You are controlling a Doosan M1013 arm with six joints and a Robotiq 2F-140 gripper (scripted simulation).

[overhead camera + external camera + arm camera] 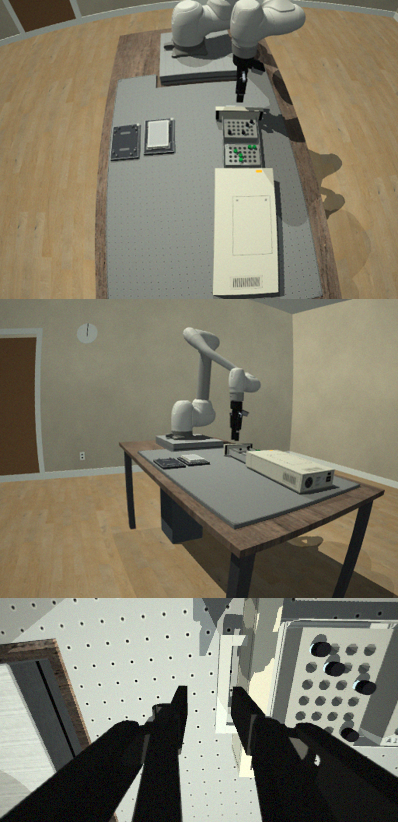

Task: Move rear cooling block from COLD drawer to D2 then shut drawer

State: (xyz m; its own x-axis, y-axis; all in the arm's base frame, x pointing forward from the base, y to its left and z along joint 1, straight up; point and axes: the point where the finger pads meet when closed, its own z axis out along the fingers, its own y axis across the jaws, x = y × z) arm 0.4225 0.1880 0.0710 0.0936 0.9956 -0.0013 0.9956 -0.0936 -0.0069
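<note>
I count: coolers point(245, 230) point(280, 466) 1 | drawers point(261, 136) point(238, 455) point(265, 673) 1 | cooling blocks point(236, 136) point(342, 692) 2 | green tubes point(240, 155) point(257, 450) 5 | black tubes I can see point(229, 132) point(334, 668) 4 | deck slots point(125, 142) point(169, 463) 2 | white plates point(158, 133) point(193, 458) 1

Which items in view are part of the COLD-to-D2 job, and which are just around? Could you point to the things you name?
Job:
- cooler COLD point(245, 226) point(285, 466)
- its drawer point(261, 153)
- rear block, green tubes point(245, 160)
- front block, black tubes point(237, 134) point(325, 709)
- D2, the dark slot point(125, 142) point(169, 463)

Just around:
- white plate on D1 point(158, 134) point(193, 458)
- wall clock point(87, 333)
- door point(19, 404)
</note>
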